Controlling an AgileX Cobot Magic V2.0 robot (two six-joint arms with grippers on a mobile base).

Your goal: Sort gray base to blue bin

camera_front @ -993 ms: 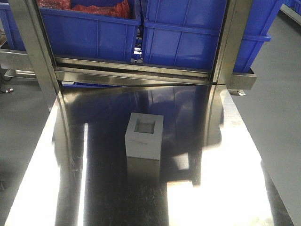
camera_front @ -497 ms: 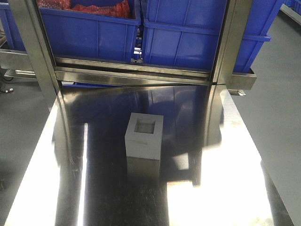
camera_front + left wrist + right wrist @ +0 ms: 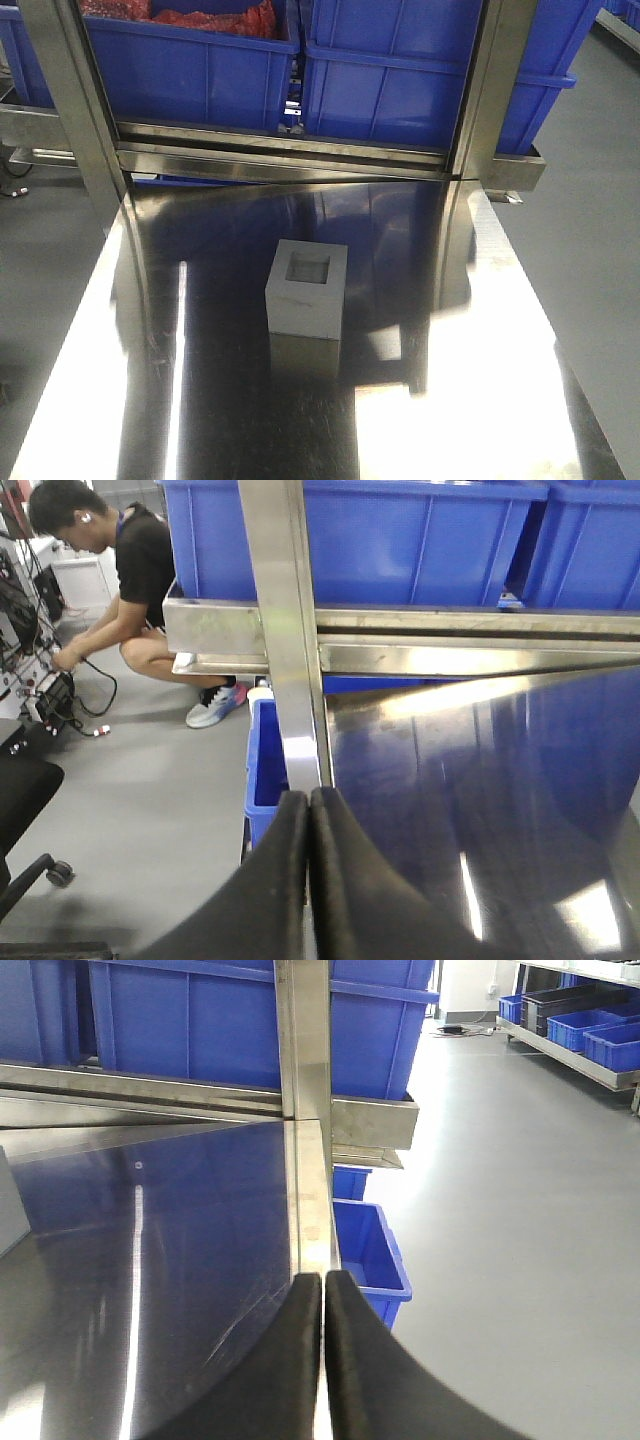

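Gray base: unsorted, standing recess-up in the middle of the desk, untouched; my left hand and right hand both closed on nothing; grasp, carry and drop into the floor-standing blue bin all outstanding.

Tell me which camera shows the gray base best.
The exterior front-facing view: the gray base stands whole in the middle of the steel table, its square recess facing up. The right wrist view catches only a gray sliver at its left edge, probably the base's side. The left wrist view does not show it.
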